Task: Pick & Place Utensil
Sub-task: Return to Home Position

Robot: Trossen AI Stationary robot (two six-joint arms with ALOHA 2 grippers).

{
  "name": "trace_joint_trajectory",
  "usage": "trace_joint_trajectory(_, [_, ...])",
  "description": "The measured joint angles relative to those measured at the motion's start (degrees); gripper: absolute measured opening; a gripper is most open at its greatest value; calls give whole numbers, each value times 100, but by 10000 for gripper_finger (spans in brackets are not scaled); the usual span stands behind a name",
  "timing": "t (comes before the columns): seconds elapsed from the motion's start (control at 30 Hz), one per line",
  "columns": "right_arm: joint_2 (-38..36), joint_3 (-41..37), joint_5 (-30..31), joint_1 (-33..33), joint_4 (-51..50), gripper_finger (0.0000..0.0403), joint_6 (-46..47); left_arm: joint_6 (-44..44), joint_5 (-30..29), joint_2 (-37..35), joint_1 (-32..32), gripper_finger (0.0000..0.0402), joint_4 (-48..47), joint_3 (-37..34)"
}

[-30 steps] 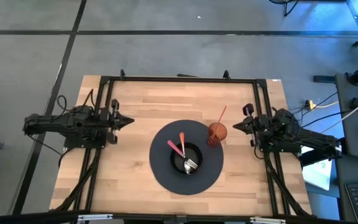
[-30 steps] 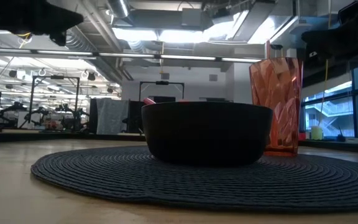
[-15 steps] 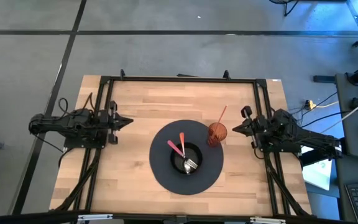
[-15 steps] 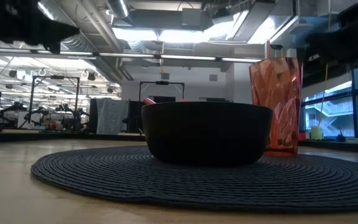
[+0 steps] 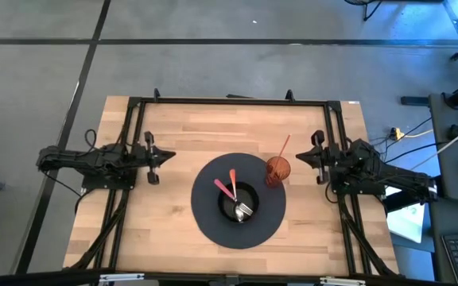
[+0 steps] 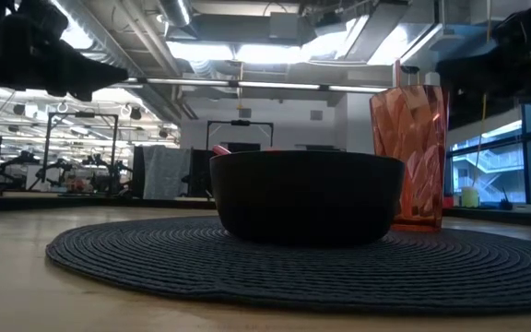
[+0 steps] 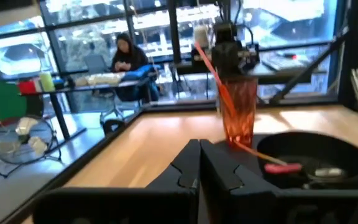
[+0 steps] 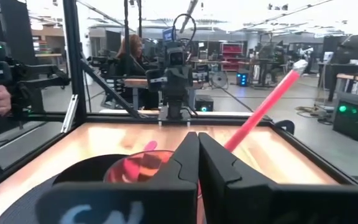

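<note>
Worktop (image 5: 173, 127) of pale wood seen from above, with a round dark mat (image 5: 209, 221) near its centre. A black bowl (image 5: 253, 195) stands on the mat and holds two utensils: the orange spoon (image 5: 232, 181) and the red fork (image 5: 222, 188). Their coloured handles rise over the rim and their metal ends lie inside the bowl.

The orange glass (image 5: 277, 169) stands upright on the mat's edge, just beside the bowl on the right arm's side. The orange straw (image 5: 284, 147) sits in the glass and leans out over its rim. The low view shows the bowl (image 6: 307, 194) and glass (image 6: 409, 152) side by side on the mat (image 6: 293, 267), close together.

The left tool (image 5: 170, 156) hangs above bare wood on its own side, well apart from the mat. In its wrist view the two fingers (image 7: 185, 171) are pressed together with nothing between them.

The right tool (image 5: 302, 157) is near the glass without touching it. Its fingers (image 8: 213, 158) also meet, and it holds nothing.
</note>
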Motion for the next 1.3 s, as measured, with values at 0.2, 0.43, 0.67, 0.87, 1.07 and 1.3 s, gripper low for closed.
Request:
trace_joint_trajectory(0.2, [2, 0, 284, 292, 2, 0, -28, 9, 34, 17, 0, 1, -9, 0])
trace_joint_trajectory(0.43, [35, -2, 547, 586, -51, 0, -354, 11, -28, 16, 0, 1, -6, 0])
trace_joint_trajectory(0.67, [35, -4, 547, 582, -211, 0, -394, 107, -28, 16, 0, 1, -6, 0])
trace_joint_trajectory(0.87, [35, -4, 547, 580, -215, 0, -227, 108, -28, 18, 0, 1, -6, 1])
trace_joint_trajectory(1.07, [35, -4, 545, 580, -100, 0, -176, 164, -30, 20, 0, 1, -7, 0])
trace_joint_trajectory(1.3, [35, -4, 545, 580, -21, 19, -206, 156, 15, 20, 0, 2, -8, 0])
